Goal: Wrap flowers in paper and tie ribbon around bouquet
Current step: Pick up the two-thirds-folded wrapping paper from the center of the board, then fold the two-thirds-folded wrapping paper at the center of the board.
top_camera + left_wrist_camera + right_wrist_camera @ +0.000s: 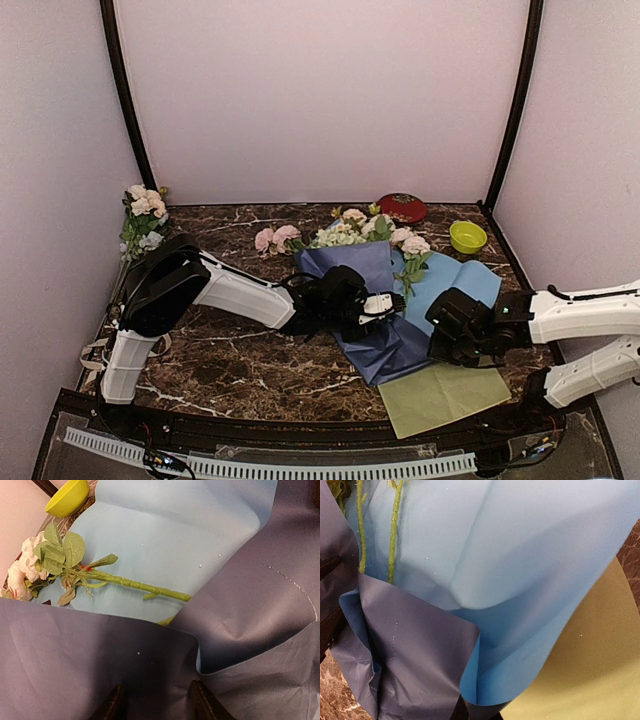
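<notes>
Top external view: a marble-patterned table [230, 360] is shown, with the paper [380, 345] lying right of centre. Its dark navy face is folded over from the left and its lighter blue face is exposed on the right. The flowers [350, 232] are laid on it with pink and cream heads toward the far wall, the stems largely covered by the navy fold. The left gripper [388, 304] is placed on that fold. The right gripper [447, 335] is set at the paper's near right edge, next to a yellow-green sheet [440, 395] overlapped by the paper's near corner. A lime bowl [467, 237] and a red round dish [402, 207] are seen near the far right corner. A separate bunch of roses [143, 215] stands at the left wall, and a beige ribbon [92, 352] lies by the left arm's base. Left wrist view: the two fingers [114, 706] are seen apart, with navy paper filling the gap beyond them. One green stem [135, 585] with a cream rose [20, 575] lies on the light face. Right wrist view: the fingers are almost wholly hidden beneath the paper and are pressed together. A curled paper edge runs down to them and appears pinched. Two stems [394, 530] pass under the navy flap.
</notes>
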